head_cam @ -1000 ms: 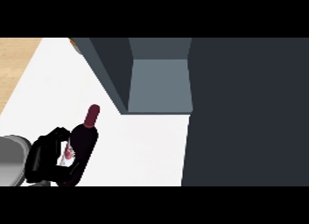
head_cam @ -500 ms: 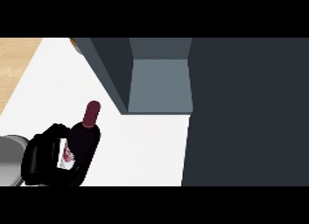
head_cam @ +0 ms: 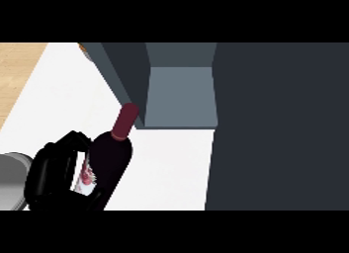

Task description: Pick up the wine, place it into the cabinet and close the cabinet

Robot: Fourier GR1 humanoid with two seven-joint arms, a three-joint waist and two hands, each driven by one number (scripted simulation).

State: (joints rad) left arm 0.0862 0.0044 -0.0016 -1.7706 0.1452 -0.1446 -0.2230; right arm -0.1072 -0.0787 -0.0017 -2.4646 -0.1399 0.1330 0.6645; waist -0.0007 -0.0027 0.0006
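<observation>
At lower left of the frame the left hand (head_cam: 51,175) has its black fingers curled round the wine bottle (head_cam: 111,158) — dark body tilted, red-capped neck pointing up-right toward the open grey cabinet (head_cam: 178,96) at upper centre — above the white counter (head_cam: 166,168).

The scene is carried by a white counter (head_cam: 67,94), which fills the left and centre of the frame. A light wooden floor (head_cam: 9,74) is seen beyond its edge at the upper left. A dark grey cabinet (head_cam: 279,123) is set on the counter along the right side of the frame. Its open compartment (head_cam: 178,96), with a lighter grey inner floor, is seen at the upper centre.
</observation>
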